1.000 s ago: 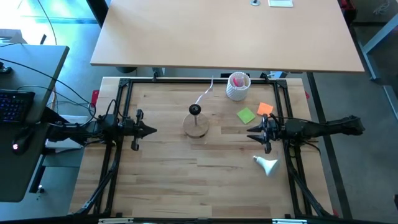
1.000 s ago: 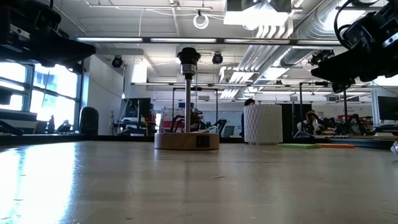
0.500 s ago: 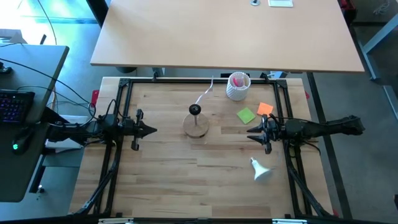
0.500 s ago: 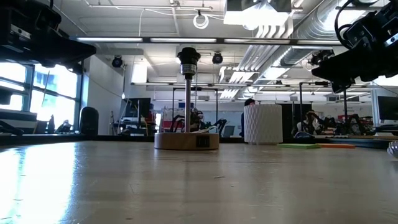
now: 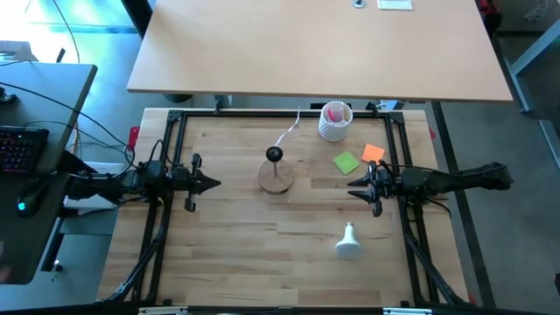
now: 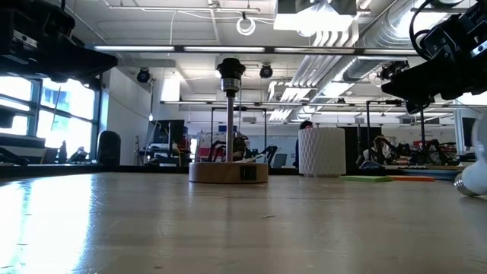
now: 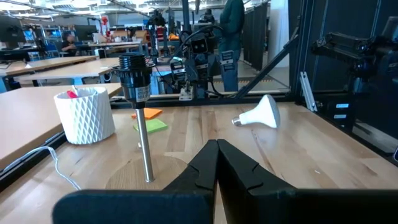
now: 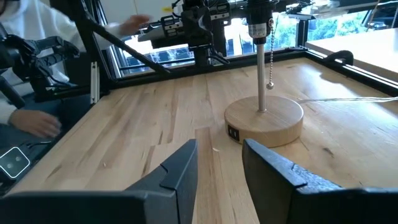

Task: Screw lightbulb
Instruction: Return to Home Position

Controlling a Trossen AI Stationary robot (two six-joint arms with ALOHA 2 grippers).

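My right gripper [image 5: 353,187] hangs over the right side of the table [image 5: 236,254] with its two fingers [image 8: 180,171] spread apart and nothing between them; through the gap I see bare wood. It points toward the middle of the table, level with the lamp. My left gripper [image 5: 214,183] hangs over the left side, facing the right one, its fingers pressed together into a single point and holding nothing.

The lightbulb [image 5: 348,242] lies on its side on the table, free of both grippers. It is on the near side of my right gripper, a little toward the centre, with its narrow screw base pointing toward the far edge and the round globe toward the near edge. In the low view only part of it shows, at the right border.

Between my two grippers stands the lamp: a round wooden base [image 5: 276,179] with a thin upright rod and a black socket [image 6: 230,72] on top, the socket empty. A pull chain [image 8: 271,68] hangs beside the rod, and a white cord [image 5: 287,136] runs from the lamp to the far edge.

Farther back on the right stands a white ribbed cup [image 5: 333,122] with pink contents. A green note [image 5: 346,162] and an orange note [image 5: 374,153] lie flat between that cup and my right gripper, just beside each other.

Beyond the table's left side, my right wrist view shows a person's hand [image 8: 40,124] in a white sleeve
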